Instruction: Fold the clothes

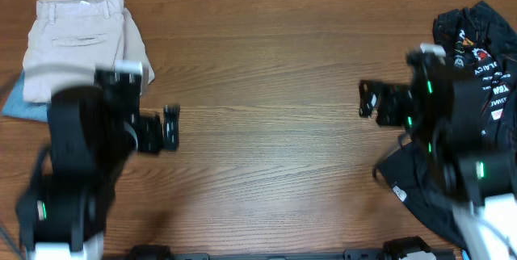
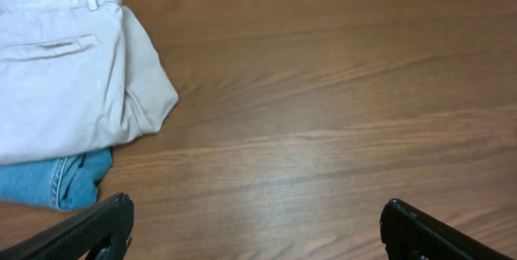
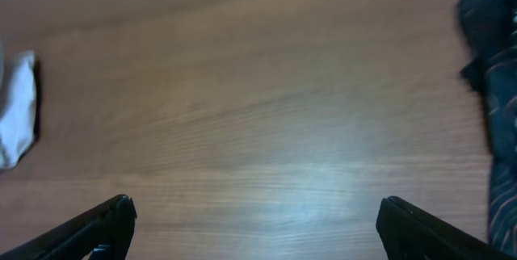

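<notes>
The folded beige shorts [image 1: 77, 38] lie at the table's far left corner, back pocket up, on top of the light-blue denim shorts [image 1: 20, 105]. Both also show in the left wrist view, the beige shorts [image 2: 65, 74] above the denim shorts [image 2: 60, 179]. The black logo-printed jersey [image 1: 485, 58] lies crumpled at the right edge, partly under my right arm, and shows in the right wrist view [image 3: 497, 90]. My left gripper [image 1: 170, 125] is open and empty, right of the beige shorts. My right gripper [image 1: 367, 98] is open and empty, left of the jersey.
The brown wooden table [image 1: 266, 74] spans the views. More black fabric [image 1: 420, 199] lies at the front right beneath my right arm. A white edge of cloth [image 3: 16, 111] shows at the left of the right wrist view.
</notes>
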Robot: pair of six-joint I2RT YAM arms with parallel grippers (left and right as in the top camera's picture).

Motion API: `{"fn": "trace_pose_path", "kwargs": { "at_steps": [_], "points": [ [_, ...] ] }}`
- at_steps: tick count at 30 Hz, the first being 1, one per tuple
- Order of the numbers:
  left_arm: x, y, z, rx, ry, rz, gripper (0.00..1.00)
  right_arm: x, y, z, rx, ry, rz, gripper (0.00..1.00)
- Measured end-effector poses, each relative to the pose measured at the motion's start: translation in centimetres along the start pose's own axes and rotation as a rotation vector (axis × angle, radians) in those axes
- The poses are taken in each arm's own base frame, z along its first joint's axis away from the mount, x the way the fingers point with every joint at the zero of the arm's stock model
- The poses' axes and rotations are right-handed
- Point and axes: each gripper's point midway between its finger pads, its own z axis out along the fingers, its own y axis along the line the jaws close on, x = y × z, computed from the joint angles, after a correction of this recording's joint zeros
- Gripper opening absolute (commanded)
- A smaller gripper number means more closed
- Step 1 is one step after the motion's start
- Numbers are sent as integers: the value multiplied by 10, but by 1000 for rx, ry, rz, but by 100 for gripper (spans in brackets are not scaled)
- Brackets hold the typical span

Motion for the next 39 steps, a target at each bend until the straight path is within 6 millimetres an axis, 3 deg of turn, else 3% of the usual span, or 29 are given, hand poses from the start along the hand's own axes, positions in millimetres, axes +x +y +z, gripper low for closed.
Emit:
{"fn": "trace_pose_path", "kwargs": {
  "at_steps": [5,9,15,23,35,39],
  "points": [
    [31,-4,-31,-3,-159,29,100,31,-18,-26,27,-109,3,100],
    [46,-6,-50,-5,-202,36,100,60,-30,-32,66,-34,2,100],
    [87,-6,-45,-1,-47,19,100,95,-40,-29,112,112,-3,100],
    [114,-7,-45,1,62,7,100,98,-42,-29,120,126,-4,100],
    [115,-7,-45,1,64,7,100,97,-42,-30,119,120,-4,100],
    [115,-7,-45,1,65,7,100,93,-41,-44,101,56,-1,100]
  ]
}}
